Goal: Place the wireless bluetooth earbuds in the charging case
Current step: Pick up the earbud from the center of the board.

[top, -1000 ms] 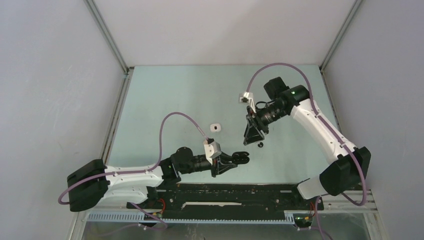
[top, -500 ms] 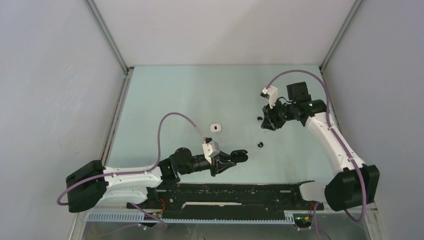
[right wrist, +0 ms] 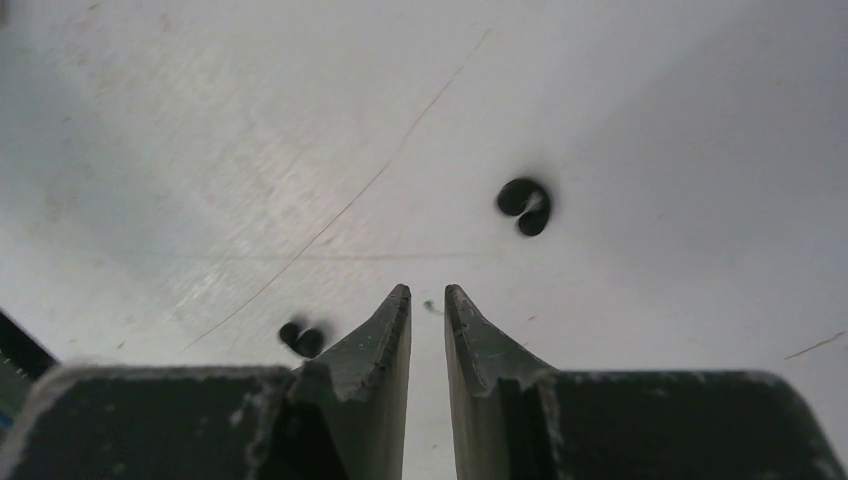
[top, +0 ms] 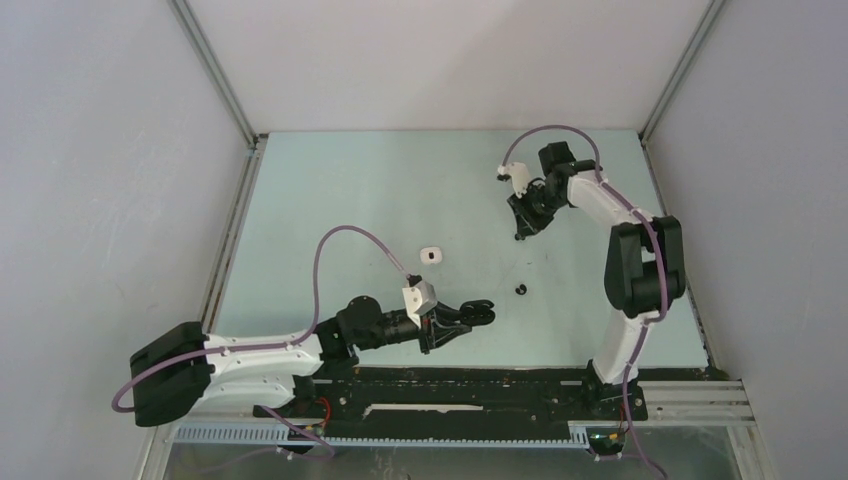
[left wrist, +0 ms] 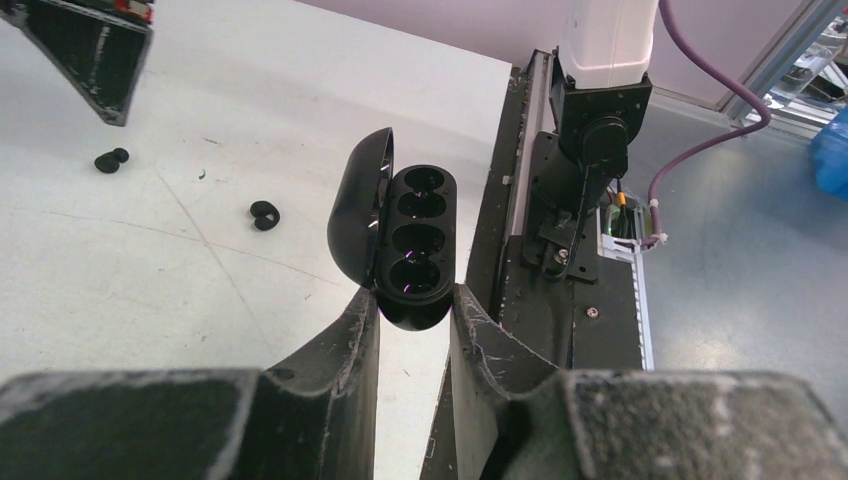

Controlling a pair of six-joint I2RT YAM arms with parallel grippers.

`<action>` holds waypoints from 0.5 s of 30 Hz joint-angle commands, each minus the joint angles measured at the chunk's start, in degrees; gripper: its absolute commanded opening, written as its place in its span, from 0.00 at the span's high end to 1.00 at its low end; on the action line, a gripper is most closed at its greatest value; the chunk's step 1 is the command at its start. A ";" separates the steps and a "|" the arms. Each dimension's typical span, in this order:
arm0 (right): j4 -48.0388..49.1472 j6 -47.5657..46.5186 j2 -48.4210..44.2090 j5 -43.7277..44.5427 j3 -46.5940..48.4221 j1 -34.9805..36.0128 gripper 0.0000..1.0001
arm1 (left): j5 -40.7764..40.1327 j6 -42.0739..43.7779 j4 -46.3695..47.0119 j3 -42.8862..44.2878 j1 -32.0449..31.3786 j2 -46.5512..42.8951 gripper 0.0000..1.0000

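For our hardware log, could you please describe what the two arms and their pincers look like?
The left arm and right arm have white shells and black joints. A purple cable loops to a white wrist block on each. The left pincer and right pincer are black, with two tapered, scuffed fingers.

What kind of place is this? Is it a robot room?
Probably a robot lab's test booth: white-and-black robot arms mounted on a black rail along the front of a pale green table, closed in by plain grey walls on a metal frame.
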 commanded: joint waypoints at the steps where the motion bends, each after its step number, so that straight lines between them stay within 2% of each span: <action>1: -1.36 -2.02 6.09 0.51 8.13 -1.59 0.78 | -0.08 -1.25 3.07 -0.53 -0.03 -1.36 1.00; 9: -5.39 -4.69 15.27 0.74 18.15 -1.89 0.75 | -0.32 -2.16 3.07 -0.76 -0.03 -1.74 0.99; 15: -7.04 -7.91 18.50 3.09 20.03 -2.12 0.72 | -0.42 -2.72 3.16 -1.04 -0.08 -1.80 0.99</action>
